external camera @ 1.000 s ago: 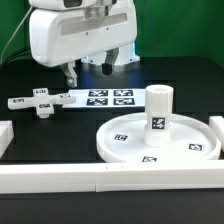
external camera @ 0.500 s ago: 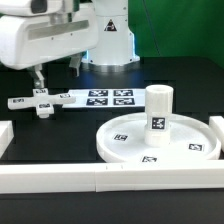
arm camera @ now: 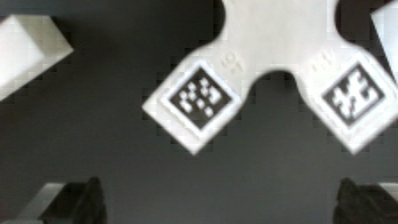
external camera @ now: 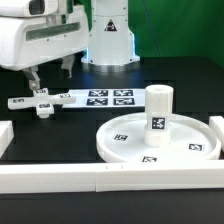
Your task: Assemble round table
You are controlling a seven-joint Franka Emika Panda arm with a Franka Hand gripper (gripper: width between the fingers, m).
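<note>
Sliding on from half a second ago, the hand [external camera: 50,76] is edging further toward the exterior view's left and sinking a little. Its fingers [arm camera: 71,200] are standing wide apart, pinching nothing. Just beneath it, the cross-shaped piece [external camera: 40,101] is lying flat on the black surface [external camera: 60,135]. In the wrist view its arms are sitting beyond the fingertips, not between them.

I'm reading this as the reach for the cross. The next move is calling for lining up over one arm, dropping lower, then closing.

That piece is looking like smooth, hard white plastic, thin and carrying diamond-set checkered tags. The marker board [external camera: 105,98] is lying just beside it. Well apart from the hand, the stubby cylindrical post [external camera: 159,108] is standing upright on the rimmed round disc [external camera: 115,150].
</note>
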